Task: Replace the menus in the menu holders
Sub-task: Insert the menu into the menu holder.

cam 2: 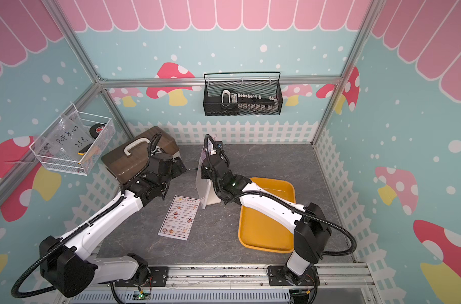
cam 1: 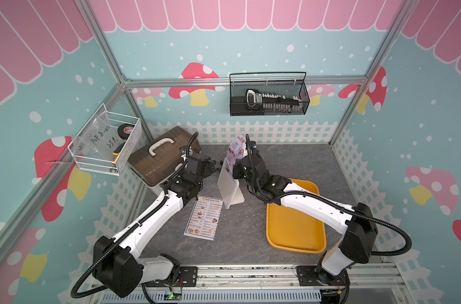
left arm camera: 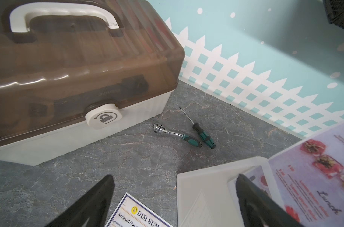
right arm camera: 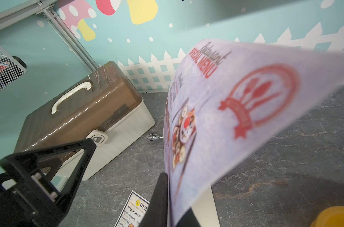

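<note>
The menu holder (cam 1: 230, 188) stands upright mid-table on its flat white foot (right arm camera: 204, 204), also seen in the left wrist view (left arm camera: 202, 188). The "SPECIAL MENU" sheet (right arm camera: 236, 110) rises bent from the holder's top (cam 1: 235, 150), its lower end seemingly still inside (left arm camera: 260, 176). My right gripper (right arm camera: 170, 212) (cam 1: 236, 169) is shut on this sheet's edge, just right of the holder. The "DIM SUM INN" menu (cam 1: 203, 218) (cam 2: 178, 218) lies flat in front of the holder. Just left of the holder, my left gripper (left arm camera: 175, 198) hangs open and holds nothing (cam 1: 215, 164).
A brown-lidded toolbox (cam 1: 163, 155) sits at the back left. A small ratchet (left arm camera: 173, 132) and a screwdriver (left arm camera: 200, 131) lie on the table between it and the holder. A yellow tray (cam 1: 295, 226) lies at the right under my right arm. Wire baskets (cam 1: 269, 100) hang on the walls.
</note>
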Tool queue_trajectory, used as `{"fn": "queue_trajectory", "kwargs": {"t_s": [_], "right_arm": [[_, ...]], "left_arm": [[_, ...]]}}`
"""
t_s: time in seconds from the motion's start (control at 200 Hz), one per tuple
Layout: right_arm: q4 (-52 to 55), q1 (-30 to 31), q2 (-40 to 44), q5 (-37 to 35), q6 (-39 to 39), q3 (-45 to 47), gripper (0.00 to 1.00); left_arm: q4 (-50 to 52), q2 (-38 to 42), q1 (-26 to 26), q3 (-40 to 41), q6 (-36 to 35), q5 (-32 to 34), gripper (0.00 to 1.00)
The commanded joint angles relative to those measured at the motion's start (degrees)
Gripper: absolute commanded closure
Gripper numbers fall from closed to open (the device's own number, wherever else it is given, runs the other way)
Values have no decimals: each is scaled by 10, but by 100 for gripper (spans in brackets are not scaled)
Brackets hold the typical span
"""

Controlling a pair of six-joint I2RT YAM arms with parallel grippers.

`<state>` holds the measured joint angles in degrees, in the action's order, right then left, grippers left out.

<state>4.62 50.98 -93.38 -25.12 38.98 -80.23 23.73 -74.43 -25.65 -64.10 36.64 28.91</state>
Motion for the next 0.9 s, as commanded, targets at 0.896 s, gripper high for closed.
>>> {"fn": "queue_trajectory", "kwargs": {"t_s": [0.896], "right_arm": [[-11, -4, 47, 25, 2, 78, 75]], "left_arm": [[4, -14, -3, -21, -9, 20, 3]]}}
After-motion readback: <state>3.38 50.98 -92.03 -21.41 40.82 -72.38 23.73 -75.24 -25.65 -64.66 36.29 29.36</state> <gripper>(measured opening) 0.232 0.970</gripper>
